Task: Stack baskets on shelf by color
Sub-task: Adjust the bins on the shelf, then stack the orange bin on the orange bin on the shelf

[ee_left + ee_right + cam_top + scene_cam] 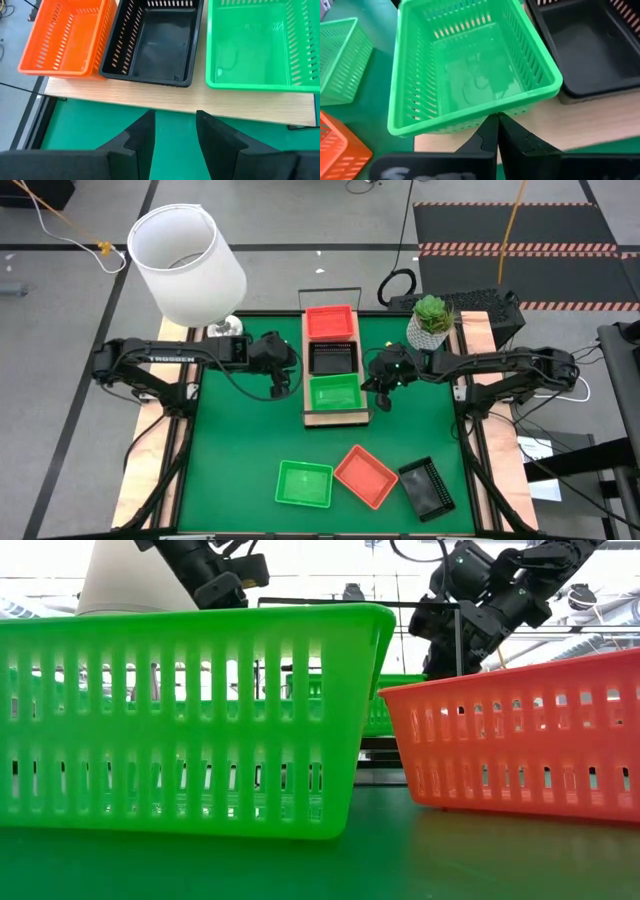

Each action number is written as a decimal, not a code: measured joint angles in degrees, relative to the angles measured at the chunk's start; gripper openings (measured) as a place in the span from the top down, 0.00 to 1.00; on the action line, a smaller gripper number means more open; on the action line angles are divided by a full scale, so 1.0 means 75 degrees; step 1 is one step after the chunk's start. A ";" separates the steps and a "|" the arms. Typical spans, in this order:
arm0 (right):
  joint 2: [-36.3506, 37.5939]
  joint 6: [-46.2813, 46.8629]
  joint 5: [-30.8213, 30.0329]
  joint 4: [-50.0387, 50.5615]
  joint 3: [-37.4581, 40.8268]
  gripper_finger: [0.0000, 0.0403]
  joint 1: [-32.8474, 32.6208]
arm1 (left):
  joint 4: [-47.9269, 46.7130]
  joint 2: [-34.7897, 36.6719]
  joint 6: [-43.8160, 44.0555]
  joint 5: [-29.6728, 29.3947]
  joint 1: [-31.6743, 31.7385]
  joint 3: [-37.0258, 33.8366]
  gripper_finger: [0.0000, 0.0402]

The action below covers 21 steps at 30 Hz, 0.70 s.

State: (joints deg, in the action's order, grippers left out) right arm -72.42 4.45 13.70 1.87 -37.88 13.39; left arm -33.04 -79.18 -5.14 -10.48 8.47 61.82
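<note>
Three baskets are seen lined up on the shelf point(336, 418), a light-wood plank set lengthwise at the middle of the table: an orange-red basket on the shelf point(329, 322) at the far end, a black basket on the shelf point(333, 357) in the middle, a green basket on the shelf point(335, 393) at the near end. Whether more baskets are nested under each cannot be told. Three further baskets lie on the green mat point(235, 440) near the front edge: a loose green basket point(304, 483), a loose orange-red basket point(365, 476) just beside it, and a loose black basket point(428, 487) to its right.

The mat is laid over a pale wooden tabletop point(146, 470). A large white lampshade point(187, 264) stands at the far left corner, and a small potted plant point(431, 322) at the far right. Grey floor is seen around the table, with a striped dark mat point(515, 248) and cables behind.

White lettering is carried on the left arm but cannot be read with certainty.

The left gripper point(175, 131) is held just left of the shelf, its fingers spread with nothing between them. The right gripper point(497, 132) is held at the shelf's right side by the green basket there, its fingers pressed together on nothing.
</note>
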 joint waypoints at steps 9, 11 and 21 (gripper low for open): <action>-0.0003 0.0088 -0.0001 0.0024 0.0000 1.00 -0.0001 | -0.0001 0.0000 -0.0021 0.0002 0.0000 0.0000 0.64; -0.0003 0.0003 -0.0031 0.0059 0.0002 1.00 -0.0003 | -0.0032 -0.0001 -0.0021 0.0001 0.0000 0.0000 0.64; 0.1299 0.0290 -0.1726 0.1949 -0.0001 0.99 -0.0023 | 0.0006 -0.0003 0.0119 0.0006 0.0000 0.0000 0.64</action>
State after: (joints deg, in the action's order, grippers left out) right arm -62.68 6.62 0.76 16.49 -37.89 13.22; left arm -33.00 -79.20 -4.25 -10.43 8.47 61.82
